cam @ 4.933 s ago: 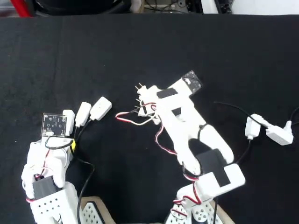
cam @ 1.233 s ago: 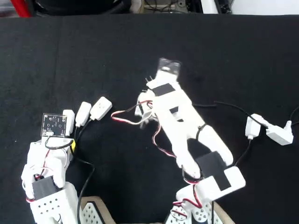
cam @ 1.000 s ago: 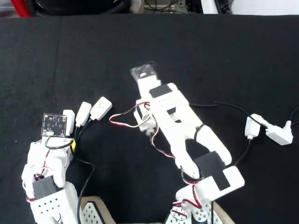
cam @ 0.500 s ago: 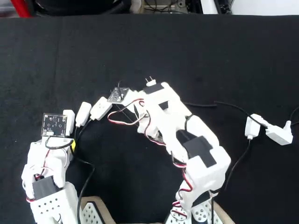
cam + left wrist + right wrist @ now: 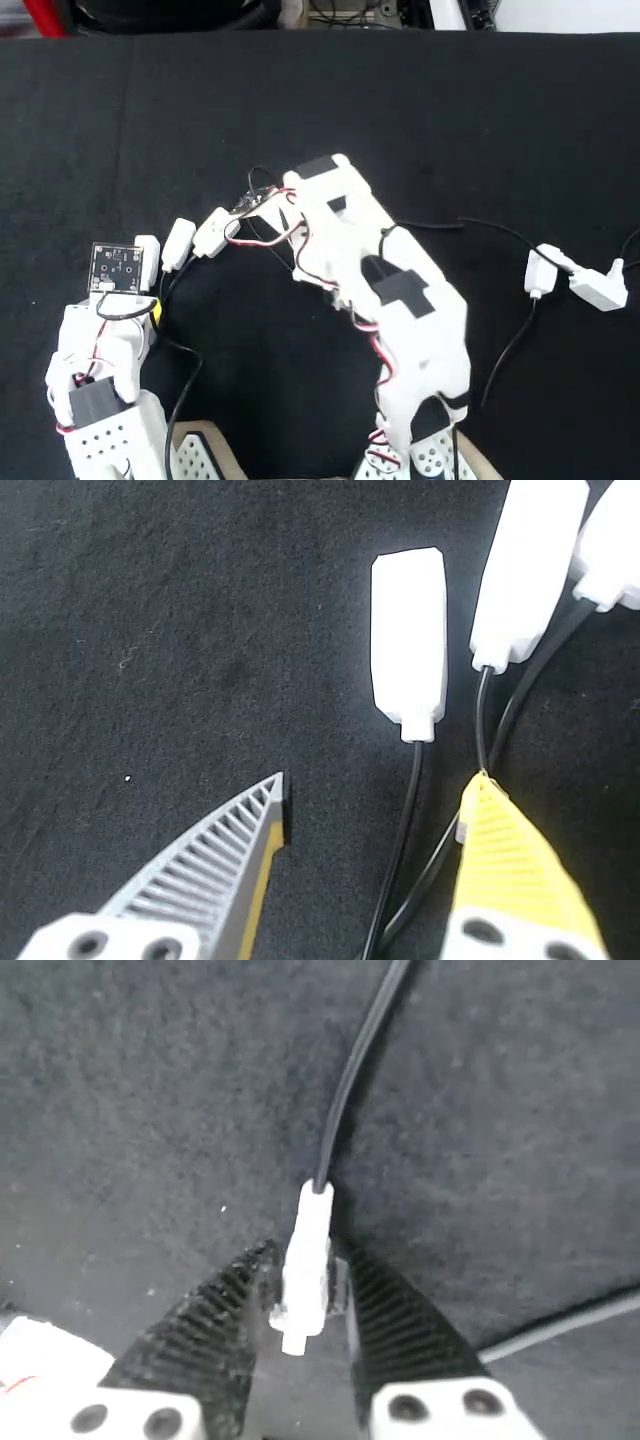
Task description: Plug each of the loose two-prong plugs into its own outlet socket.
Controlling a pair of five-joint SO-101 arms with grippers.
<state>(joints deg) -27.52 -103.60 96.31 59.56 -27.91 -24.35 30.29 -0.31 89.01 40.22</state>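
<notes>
**Right pincer clamped on a plug beside the socket row; left pincer agape**

High view: the right arm (image 5: 380, 290) slants across the middle of the table. Its right gripper (image 5: 248, 203) sits just beside the outermost of three white outlet sockets (image 5: 178, 243), which lie side by side. The left arm (image 5: 100, 360) sits at the near-left corner, behind that row. Two white connectors (image 5: 560, 275) lie near the right edge, well apart from both arms. Bare black cloth (image 5: 480, 110) runs along the far edge and the left side.

Left wrist view: the left gripper (image 5: 380, 785) stands open over the cloth, with one finger grey and the other yellow. The nearest socket (image 5: 408, 640) lies beyond the tips, and its black cord (image 5: 405, 830) runs back between them. Two more sockets lie beside it.

Right wrist view: the right gripper (image 5: 303, 1260) is closed on a white two-prong plug (image 5: 310, 1225), pinched between both fingers. The plug's cable (image 5: 350, 1080) leads away over the cloth
</notes>
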